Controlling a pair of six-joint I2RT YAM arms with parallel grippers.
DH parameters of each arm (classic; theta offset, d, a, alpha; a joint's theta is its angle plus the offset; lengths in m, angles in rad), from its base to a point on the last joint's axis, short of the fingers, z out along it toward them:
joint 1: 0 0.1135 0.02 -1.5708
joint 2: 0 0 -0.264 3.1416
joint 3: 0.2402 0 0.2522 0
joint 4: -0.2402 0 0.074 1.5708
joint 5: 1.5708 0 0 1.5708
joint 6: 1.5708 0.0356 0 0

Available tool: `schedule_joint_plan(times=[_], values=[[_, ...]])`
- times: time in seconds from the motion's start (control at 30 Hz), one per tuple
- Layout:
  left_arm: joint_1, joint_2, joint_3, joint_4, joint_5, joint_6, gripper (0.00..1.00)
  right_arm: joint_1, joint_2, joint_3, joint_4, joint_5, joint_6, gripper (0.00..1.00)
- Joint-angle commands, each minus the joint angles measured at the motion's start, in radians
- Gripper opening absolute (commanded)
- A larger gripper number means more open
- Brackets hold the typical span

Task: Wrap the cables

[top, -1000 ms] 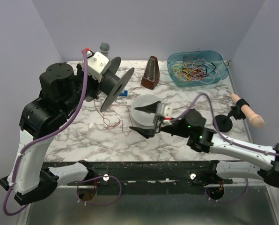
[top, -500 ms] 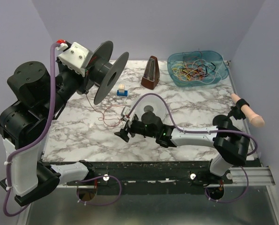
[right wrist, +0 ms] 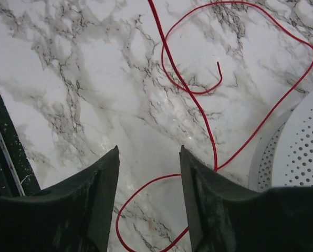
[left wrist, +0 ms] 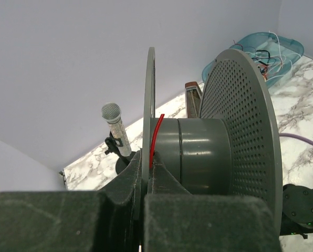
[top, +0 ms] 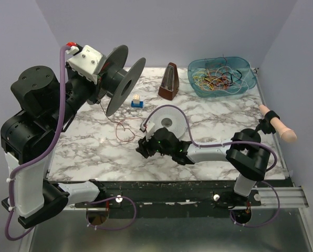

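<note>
My left gripper [top: 96,79] is shut on the thin flange of a dark grey spool [top: 120,80] and holds it raised at the back left. In the left wrist view the jaws [left wrist: 147,157] pinch the flange, and a red cable strand [left wrist: 155,134] lies against the spool's core [left wrist: 198,152]. The long red cable [top: 126,128] trails from the spool and lies in loops on the marble table. My right gripper [top: 142,149] is open and empty, low over those loops. In the right wrist view the cable [right wrist: 198,105] curls between and beyond the fingers [right wrist: 148,157].
A teal bin [top: 246,86] of tangled coloured cables stands back right. A brown metronome [top: 169,82], a small blue-and-cream block [top: 137,101] and a white perforated disc [top: 169,119] are mid-table. A peach-handled tool [top: 276,126] stands right. A microphone [left wrist: 114,126] stands behind the spool.
Over the last second my left arm lifted the spool a little, and now holds it still. My right arm stretched left across the table and came down over the red cable's loops.
</note>
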Motion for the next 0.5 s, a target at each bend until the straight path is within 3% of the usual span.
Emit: schedule_joint_plan(times=[0.0, 0.07, 0.2, 0.33, 0.4, 0.47], values=[[-0.003, -0.007, 0.031, 0.025, -0.023, 0.002, 0.00, -0.018, -0.016, -0.033, -0.014, 0.000, 0.066, 0.41], [-0.003, -0.008, 0.034, 0.022, -0.027, 0.006, 0.00, -0.038, -0.020, -0.051, -0.009, -0.043, 0.097, 0.21], [-0.003, -0.018, 0.030, 0.012, -0.038, 0.014, 0.00, -0.073, -0.083, -0.099, -0.009, -0.040, 0.111, 0.01], [-0.005, -0.022, 0.031, 0.008, -0.052, 0.029, 0.00, -0.078, -0.141, -0.116, -0.058, -0.045, 0.096, 0.02], [-0.005, -0.022, 0.030, 0.007, -0.054, 0.034, 0.00, -0.076, -0.161, -0.116, -0.084, -0.075, 0.082, 0.11], [-0.005, -0.022, 0.027, 0.005, -0.050, 0.035, 0.00, -0.076, -0.184, -0.136, -0.083, -0.094, 0.086, 0.04]])
